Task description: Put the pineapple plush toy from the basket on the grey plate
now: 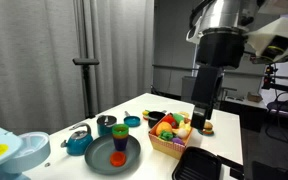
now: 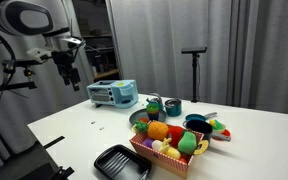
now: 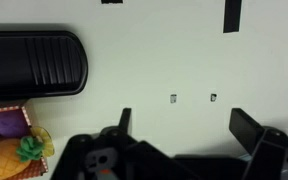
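Observation:
The pineapple plush toy (image 3: pixel 4 157), yellow-orange with a green tuft, lies in the red-and-white checkered basket (image 3: pixel 42 168) at the bottom left of the wrist view, next to a purple plush (image 3: pixel 8 123). The basket shows in both exterior views (image 1: pixel 170 146) (image 2: pixel 154 158), filled with several plush fruits. The grey plate (image 1: pixel 102 162) lies beside the basket with a red item on it; it is partly hidden behind the basket in an exterior view (image 2: pixel 139 118). My gripper (image 3: pixel 184 125) (image 1: pixel 202 112) (image 2: pixel 72 72) is open and empty, up above the bare table and apart from the basket.
A black ridged tray (image 3: pixel 34 62) (image 1: pixel 197 166) (image 2: pixel 122 161) lies next to the basket. A teal bowl (image 2: pixel 196 124), a stack of cups (image 1: pixel 106 125) (image 1: pixel 132 122) and a light-blue toaster (image 2: pixel 112 93) stand on the white table. A stand (image 2: pixel 193 60) is behind it.

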Controlling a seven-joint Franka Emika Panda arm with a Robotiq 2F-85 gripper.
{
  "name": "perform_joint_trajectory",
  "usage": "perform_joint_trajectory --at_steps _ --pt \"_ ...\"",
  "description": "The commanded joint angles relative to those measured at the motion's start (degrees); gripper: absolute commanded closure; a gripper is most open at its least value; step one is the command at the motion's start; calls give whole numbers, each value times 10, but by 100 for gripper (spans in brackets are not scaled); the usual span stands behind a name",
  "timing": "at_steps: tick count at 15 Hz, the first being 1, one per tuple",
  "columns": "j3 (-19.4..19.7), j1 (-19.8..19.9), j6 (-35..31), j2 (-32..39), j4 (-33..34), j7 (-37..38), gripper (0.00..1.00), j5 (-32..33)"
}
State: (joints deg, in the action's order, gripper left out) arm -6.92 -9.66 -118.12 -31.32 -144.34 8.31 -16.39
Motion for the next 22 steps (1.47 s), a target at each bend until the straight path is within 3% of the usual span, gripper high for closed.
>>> perform_joint_trajectory --at_steps 1,22 --pt "-3 3 2 0 1 -1 0 -1" --pt "2 5 20 9 11 -12 0 8"
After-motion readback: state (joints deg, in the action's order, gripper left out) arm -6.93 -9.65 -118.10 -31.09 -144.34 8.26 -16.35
